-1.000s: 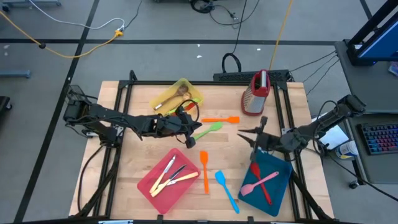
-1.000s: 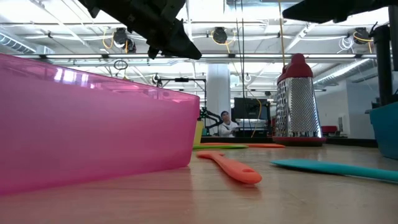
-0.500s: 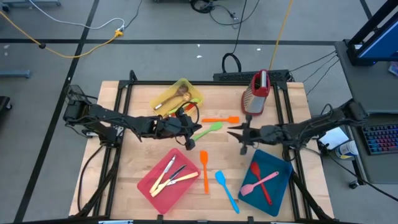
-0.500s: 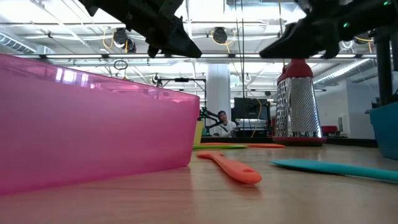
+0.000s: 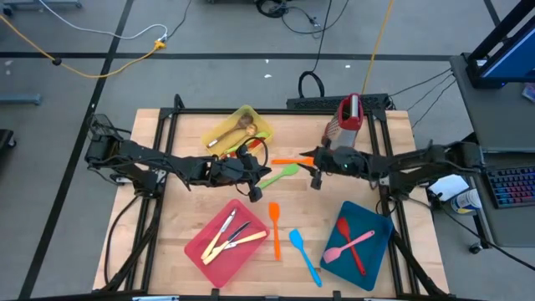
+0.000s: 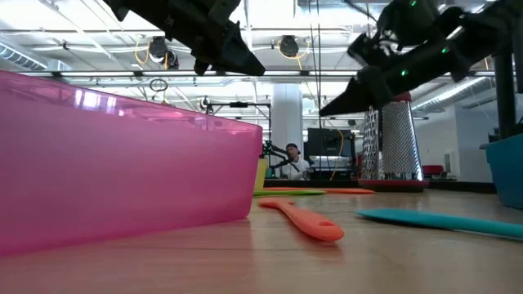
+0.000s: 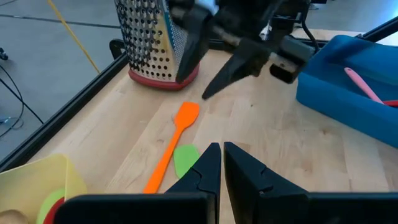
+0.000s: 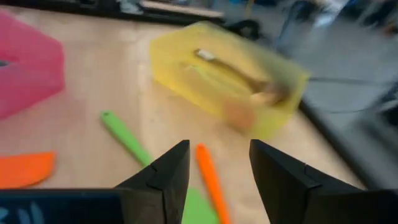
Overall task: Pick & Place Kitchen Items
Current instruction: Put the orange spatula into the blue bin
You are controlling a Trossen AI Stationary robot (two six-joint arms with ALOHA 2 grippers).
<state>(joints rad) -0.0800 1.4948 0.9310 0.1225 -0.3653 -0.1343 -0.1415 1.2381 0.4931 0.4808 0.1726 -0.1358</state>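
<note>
An orange spatula (image 5: 297, 160) and a green spatula (image 5: 280, 174) lie flat on the wooden table at mid-far. My right gripper (image 5: 309, 167) hovers open above the orange spatula's right end, clear of the table; its wrist view shows the orange handle ahead between the fingers. My left gripper (image 5: 251, 165) hangs shut and empty left of the green spatula (image 7: 185, 158). A second orange spatula (image 5: 274, 230) and a blue one (image 5: 305, 257) lie nearer the front.
A yellow tray (image 5: 238, 130) with wooden spoons stands at the far side. A pink tray (image 5: 226, 242) with cutlery and a blue tray (image 5: 359, 242) with a pink spoon and a red utensil stand near the front. A metal grater (image 5: 344, 125) stands just beyond my right gripper.
My right gripper has left the blue tray and swept toward the table's left and far edge. It now hangs over the orange spatula, near the grater. The left arm and all the utensils have stayed put.
</note>
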